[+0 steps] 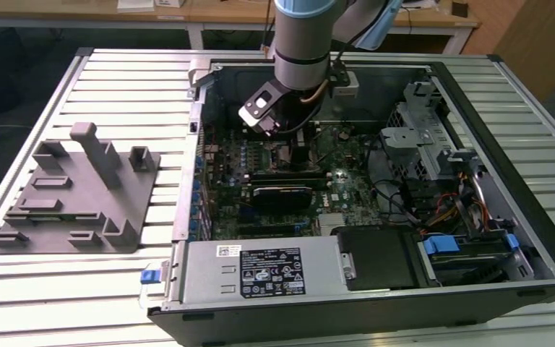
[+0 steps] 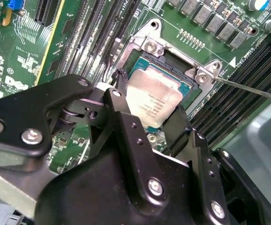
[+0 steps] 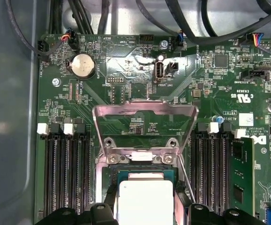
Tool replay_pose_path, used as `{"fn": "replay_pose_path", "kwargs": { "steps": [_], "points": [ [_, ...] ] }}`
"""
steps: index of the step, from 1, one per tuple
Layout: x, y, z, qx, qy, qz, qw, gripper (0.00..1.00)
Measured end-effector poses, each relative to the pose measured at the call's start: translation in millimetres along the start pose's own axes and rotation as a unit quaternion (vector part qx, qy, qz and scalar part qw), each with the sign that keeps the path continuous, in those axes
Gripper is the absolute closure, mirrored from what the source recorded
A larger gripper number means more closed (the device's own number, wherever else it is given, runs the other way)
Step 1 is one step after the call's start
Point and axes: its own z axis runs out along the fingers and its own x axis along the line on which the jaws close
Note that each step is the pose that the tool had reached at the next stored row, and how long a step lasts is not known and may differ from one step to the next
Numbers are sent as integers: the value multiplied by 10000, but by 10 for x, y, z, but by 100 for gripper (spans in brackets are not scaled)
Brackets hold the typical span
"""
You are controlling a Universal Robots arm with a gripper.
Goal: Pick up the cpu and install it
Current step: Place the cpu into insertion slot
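My tool [image 2: 149,112] is narrowed onto the cpu [image 2: 156,96], its 2 fingers [image 2: 176,124] pressed against opposite edges, so I judge it is gripping the chip rather than merely flanking it. The cpu lies over the socket [image 2: 173,63] on the motherboard [image 3: 210,84], slightly askew to the socket's outline in the second wrist view. That is my worry: set down skewed or off-centre, it could bend the contacts underneath, and a finger could catch the socket's metal rim. I cannot tell whether the chip rests in the socket or hangs just above it, since the chip hides the contacts and my tool's body cuts off the socket's near side. Its alignment notches are too small for me to make out. Just beyond, the load plate [image 3: 145,108] stands raised, and the thin lever [image 2: 248,89] juts out beside it; either could foul the tool. Memory slots [image 3: 63,173] flank the socket on 2 sides. Farther off, the open computer case [image 1: 509,144] lies on the slatted worktop [image 1: 113,79], with a grey fixture [image 1: 75,195] beside it.
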Motion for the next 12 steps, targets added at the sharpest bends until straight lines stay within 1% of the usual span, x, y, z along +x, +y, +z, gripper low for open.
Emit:
{"fn": "replay_pose_path", "kwargs": {
  "steps": [6,12],
  "points": [
    [8,-1,14,-1,10,-33,10000,45],
    [8,-1,16,-1,10,-34,10000,45]
  ]
}}
